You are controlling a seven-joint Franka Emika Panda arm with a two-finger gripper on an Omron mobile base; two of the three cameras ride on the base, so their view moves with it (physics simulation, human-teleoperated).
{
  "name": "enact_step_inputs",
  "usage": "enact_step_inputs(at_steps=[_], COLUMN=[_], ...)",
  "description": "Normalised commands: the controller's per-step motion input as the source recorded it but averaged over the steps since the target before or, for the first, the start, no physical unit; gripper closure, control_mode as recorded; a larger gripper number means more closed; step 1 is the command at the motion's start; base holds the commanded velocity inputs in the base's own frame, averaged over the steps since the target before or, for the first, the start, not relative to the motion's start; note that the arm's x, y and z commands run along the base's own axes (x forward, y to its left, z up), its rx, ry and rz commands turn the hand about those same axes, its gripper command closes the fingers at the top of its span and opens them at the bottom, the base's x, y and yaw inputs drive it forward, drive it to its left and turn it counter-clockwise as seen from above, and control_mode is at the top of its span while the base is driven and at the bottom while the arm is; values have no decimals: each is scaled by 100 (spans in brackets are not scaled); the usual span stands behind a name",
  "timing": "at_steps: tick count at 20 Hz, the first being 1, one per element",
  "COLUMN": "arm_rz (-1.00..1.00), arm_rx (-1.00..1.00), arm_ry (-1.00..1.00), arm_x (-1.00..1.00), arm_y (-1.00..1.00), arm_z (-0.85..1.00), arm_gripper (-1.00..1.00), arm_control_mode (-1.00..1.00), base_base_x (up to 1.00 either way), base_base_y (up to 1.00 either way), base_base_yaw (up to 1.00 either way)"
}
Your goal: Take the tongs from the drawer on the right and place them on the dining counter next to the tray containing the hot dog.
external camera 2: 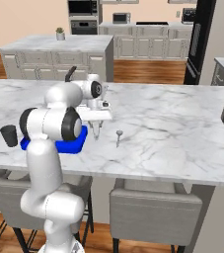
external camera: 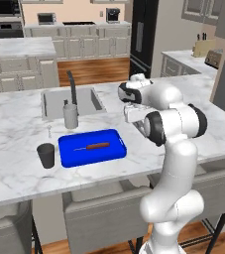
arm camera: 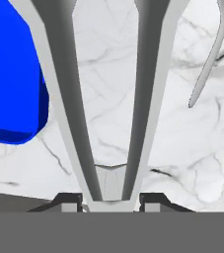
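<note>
My gripper [arm camera: 111, 200] is shut on the joined end of the silver-grey tongs [arm camera: 64, 74], whose two long arms reach back up toward the hand camera, above the white marble dining counter [arm camera: 108, 123]. In the right base view the gripper [external camera 2: 97, 127] hangs just above the counter [external camera 2: 172, 128] with the tongs' joined end pointing down, just right of the blue tray [external camera 2: 77, 143]. The tray [external camera: 91, 147] holds the reddish-brown hot dog [external camera: 94, 146]; its corner [arm camera: 15, 89] lies left of the tongs. The drawer is out of view.
A small silvery spoon [external camera 2: 118, 136] lies on the counter right of the gripper, also as spoon [arm camera: 209, 54]. A dark cup [external camera: 46, 155] stands left of the tray, a grey cup [external camera: 70, 115] behind it by the sink [external camera: 52, 104] and dark tap [external camera: 73, 87]. Stools stand below the counter edge.
</note>
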Motion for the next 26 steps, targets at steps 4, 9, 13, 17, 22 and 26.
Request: enact_step_inputs(at_steps=[4,9,13,17,22,26], arm_rz=[-9,-7,-1,0,0,-1], arm_rx=[0,0,0,0,0,0], arm_ry=[-2,-1,0,0,0,0], arm_x=[10,12,16,16,16,16], arm_y=[0,4,15,9,0,1], arm_z=[-53,-56,-57,-48,-34,-31], arm_gripper=[100,100,100,100,100,100], arm_control_mode=[-100,-100,-100,-100,-100,-100], base_base_x=[0,0,0,0,0,0], base_base_y=[0,0,0,0,0,0], base_base_yaw=[0,0,0,0,0,0])
